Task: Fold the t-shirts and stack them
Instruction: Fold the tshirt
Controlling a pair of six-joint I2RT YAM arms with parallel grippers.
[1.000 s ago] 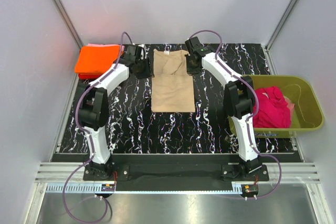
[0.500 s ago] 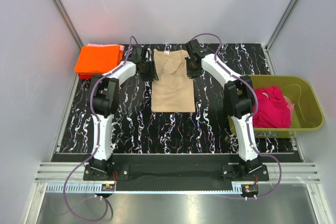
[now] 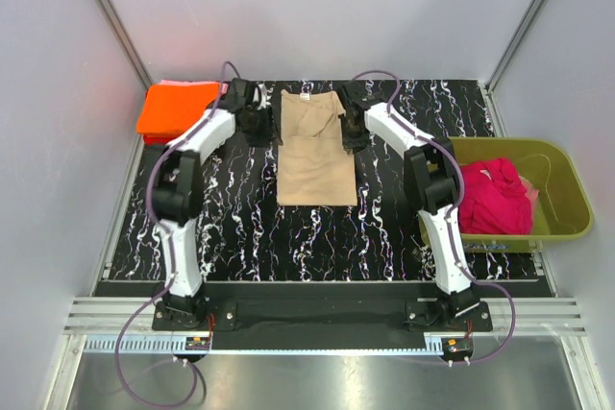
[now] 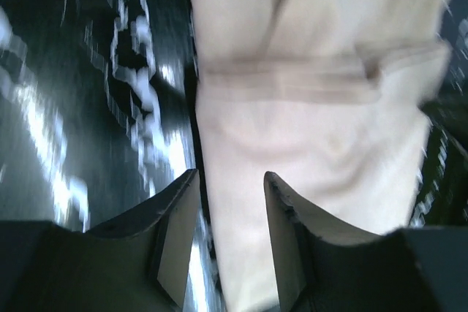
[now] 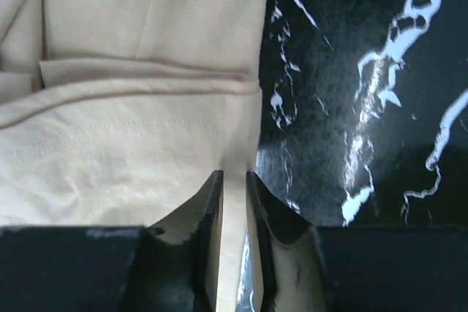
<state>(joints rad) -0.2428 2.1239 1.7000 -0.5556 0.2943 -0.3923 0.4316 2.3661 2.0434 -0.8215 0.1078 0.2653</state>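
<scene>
While the tan shirt (image 3: 313, 156) lies flat at mid-desk (image 3: 250, 228), folded to a compact rectangle, the left gripper (image 4: 231, 177) stands well apart over its left edge. The right gripper (image 5: 234, 177), narrowly apart, holds nothing at its right edge.

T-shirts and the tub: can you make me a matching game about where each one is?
Things:
1 tan shirt
2 orange shirt
3 red shirt
4 tub

Places:
A inside the tub
B far left corner
C at the right side
D flat in the middle of the table

Pairs: 1-D, 2-B, 3-A, 4-C.
</scene>
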